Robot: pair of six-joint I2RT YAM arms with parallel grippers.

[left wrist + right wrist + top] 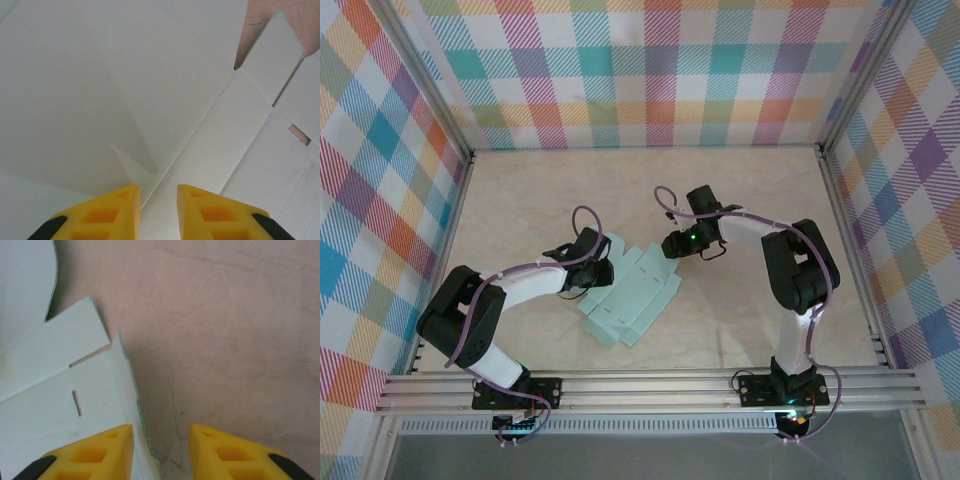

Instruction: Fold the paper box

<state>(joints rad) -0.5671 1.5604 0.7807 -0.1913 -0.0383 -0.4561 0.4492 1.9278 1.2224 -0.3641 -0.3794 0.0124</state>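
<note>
Arching nearest the overhead lens, the left arm (510,295) and the right arm (800,270) are bending inward over the pale table (740,180), both pointing at its middle. Between them the paper box (630,300) is lying as a flat, unfolded die-cut sheet of light-blue card. Its flaps and tabs are spread out, and its long axis seems to be running diagonally from near-left to far-right.

The left tool (603,270) is hanging directly over the sheet's far-left part, so the card is lying straight beneath it and spreading off to the right and toward the bases. The right tool (672,245) is hanging at the sheet's far-right margin, with card lying to its left and bare table to its right. Judged from this, the left arm is sitting nearer the body of the sheet, while the right one is standing at an edge where a flap could be taken.

From the left wrist, the yellow fingertips (125,200) are standing a narrow gap apart, gripping nothing that can be made out. A crease (200,130) is running out from that gap toward the upper right. From the right wrist, that tool's fingertips (117,440) are standing somewhat wider apart, clamped on nothing. They are straddling the card's slightly lifted edge, and a small slot (77,403) is showing in the panel just left of it.
</note>
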